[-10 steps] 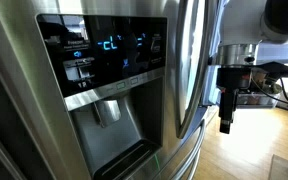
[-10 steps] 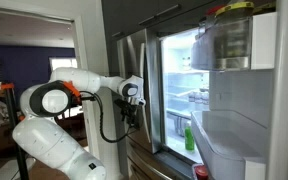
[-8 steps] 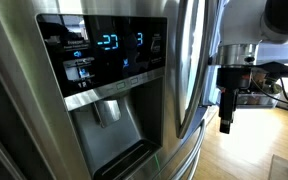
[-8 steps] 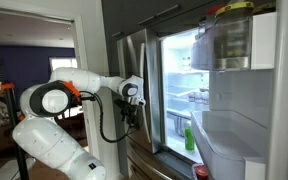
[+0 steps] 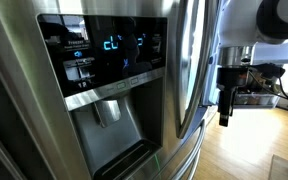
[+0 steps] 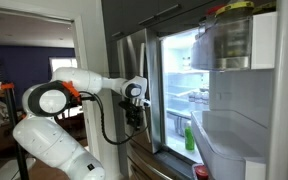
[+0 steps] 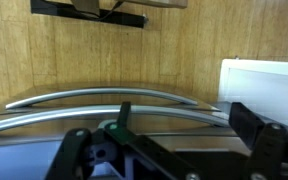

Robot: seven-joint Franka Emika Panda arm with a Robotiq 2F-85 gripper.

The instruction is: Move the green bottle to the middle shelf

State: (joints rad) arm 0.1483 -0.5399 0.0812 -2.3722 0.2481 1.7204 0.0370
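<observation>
The green bottle [image 6: 189, 137] stands upright on a low shelf inside the open fridge [image 6: 184, 80]. My gripper [image 6: 134, 118] hangs in front of the closed steel door, to the left of the open compartment and well apart from the bottle. It also shows in an exterior view [image 5: 224, 108] beside the door edge. In the wrist view the two black fingers [image 7: 184, 128] are spread wide with nothing between them, pointing down over curved door handles [image 7: 104, 97]. The bottle is hidden in the wrist view.
The open fridge door with bins [image 6: 249, 120] juts out at the right, a jar [image 6: 229, 35] in its top bin. A dispenser panel [image 5: 109, 70] fills the closed door. A wood floor [image 7: 164, 50] lies below.
The arm has shifted slightly toward the fridge opening. The gripper stays open and empty. The bottle has not moved.
</observation>
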